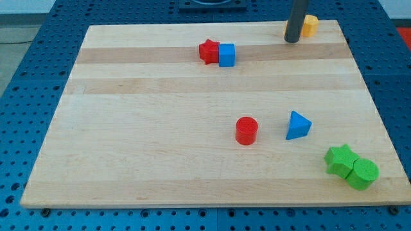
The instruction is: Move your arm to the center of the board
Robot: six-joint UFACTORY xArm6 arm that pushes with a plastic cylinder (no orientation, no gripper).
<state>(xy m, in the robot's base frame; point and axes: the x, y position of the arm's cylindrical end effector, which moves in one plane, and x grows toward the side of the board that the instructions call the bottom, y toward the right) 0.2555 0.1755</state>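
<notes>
My tip [292, 41], a bare rod without fingers, touches the yellow block [311, 25]; the table [154, 128] centre lies toward the view's bottom-left.

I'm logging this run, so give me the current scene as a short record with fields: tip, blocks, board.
tip: my tip is at the view's top right, just left of the yellow block
top pair: red star-like block touching blue cube
middle: red cylinder, blue triangular block to its right, apart
bottom right: green star-like block touching green cylinder
board: wooden board
</notes>
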